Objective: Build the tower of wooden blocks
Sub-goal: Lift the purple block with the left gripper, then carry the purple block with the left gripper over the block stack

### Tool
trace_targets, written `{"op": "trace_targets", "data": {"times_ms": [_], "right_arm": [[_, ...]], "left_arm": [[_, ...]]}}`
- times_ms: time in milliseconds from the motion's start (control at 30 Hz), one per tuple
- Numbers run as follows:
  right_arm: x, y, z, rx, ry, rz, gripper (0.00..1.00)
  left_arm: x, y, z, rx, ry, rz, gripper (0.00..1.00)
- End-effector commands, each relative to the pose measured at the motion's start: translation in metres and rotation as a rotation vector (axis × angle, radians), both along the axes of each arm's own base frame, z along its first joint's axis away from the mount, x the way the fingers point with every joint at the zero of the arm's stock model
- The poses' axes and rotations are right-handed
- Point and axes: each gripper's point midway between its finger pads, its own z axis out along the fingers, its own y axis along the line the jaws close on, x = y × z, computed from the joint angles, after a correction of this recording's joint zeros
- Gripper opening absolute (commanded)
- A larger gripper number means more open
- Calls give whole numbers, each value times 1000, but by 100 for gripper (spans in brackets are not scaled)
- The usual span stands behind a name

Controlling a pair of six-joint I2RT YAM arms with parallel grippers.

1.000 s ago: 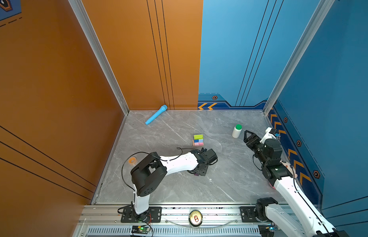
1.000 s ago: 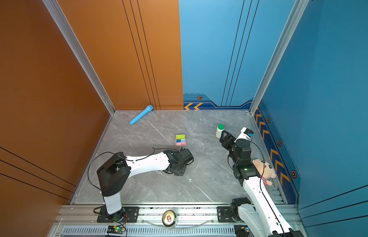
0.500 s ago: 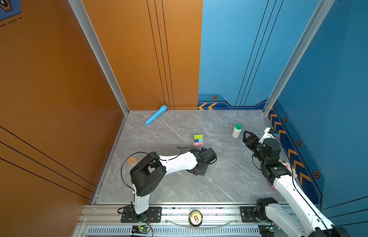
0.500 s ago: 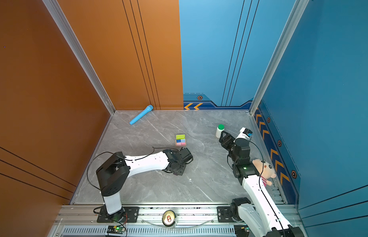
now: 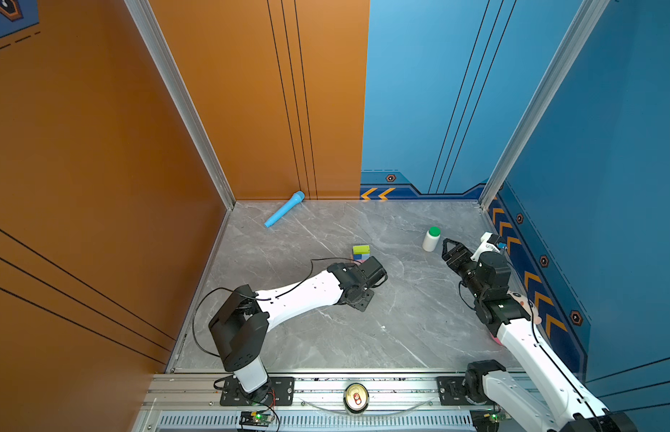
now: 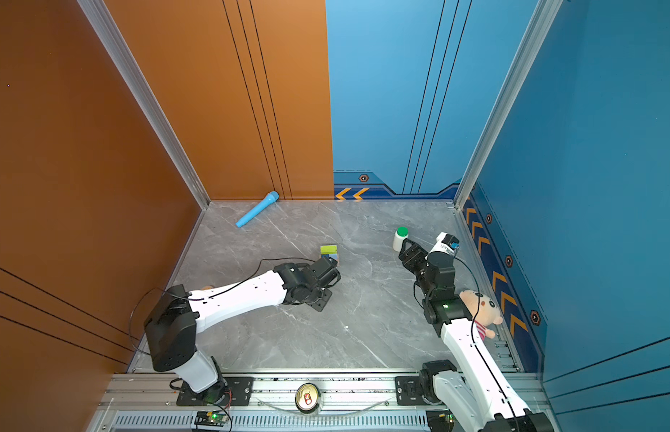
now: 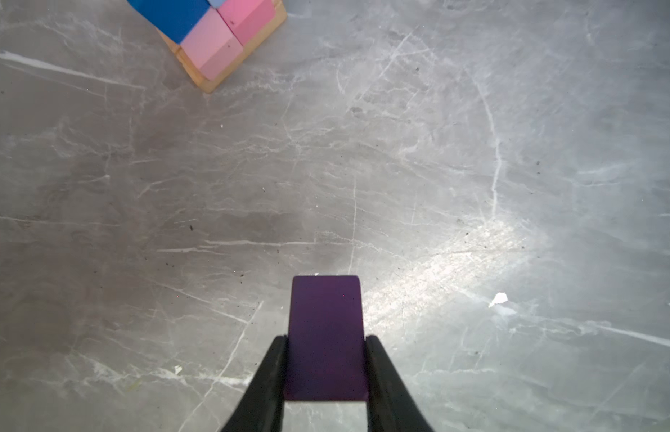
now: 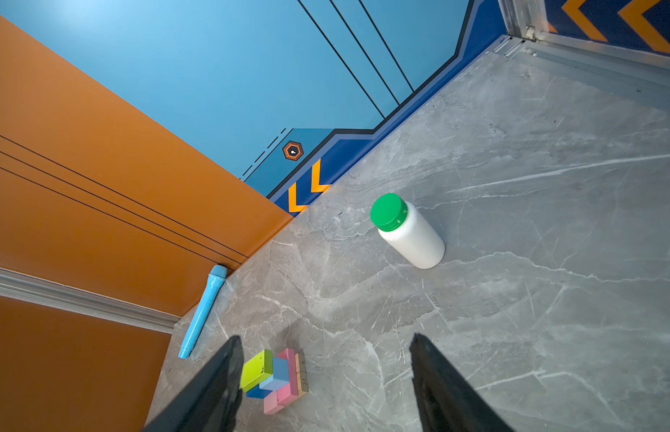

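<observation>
The tower stands mid-floor: tan bars at the base, pink bars, a dark-blue and a light-blue cube, and a lime-green bar on top. In the left wrist view its lower corner shows at the far edge. My left gripper is shut on the dark-purple block, held well above the floor a short way from the tower. In both top views the left wrist hides that block. My right gripper is open and empty, off to the right beside the bottle.
A white bottle with a green cap stands right of the tower. A light-blue toy microphone lies by the back wall. A plush doll sits against the right wall behind my right arm. A can rests on the front rail.
My left wrist has risen with the purple block in its jaws. The right arm has barely moved.
</observation>
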Motion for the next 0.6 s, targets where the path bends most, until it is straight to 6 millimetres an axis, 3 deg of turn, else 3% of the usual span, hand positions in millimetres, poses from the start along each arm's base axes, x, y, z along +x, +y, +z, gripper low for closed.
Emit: {"op": "trace_targets", "data": {"times_ms": [0, 300, 567], "right_arm": [[5, 3, 12, 16, -32, 14, 72], [12, 4, 6, 11, -9, 29, 72], [17, -2, -3, 6, 16, 15, 72]], "left_arm": [[5, -3, 33, -16, -36, -114, 10], [37, -14, 83, -34, -118, -286, 13], [69, -14, 102, -84, -112, -408, 21]]}}
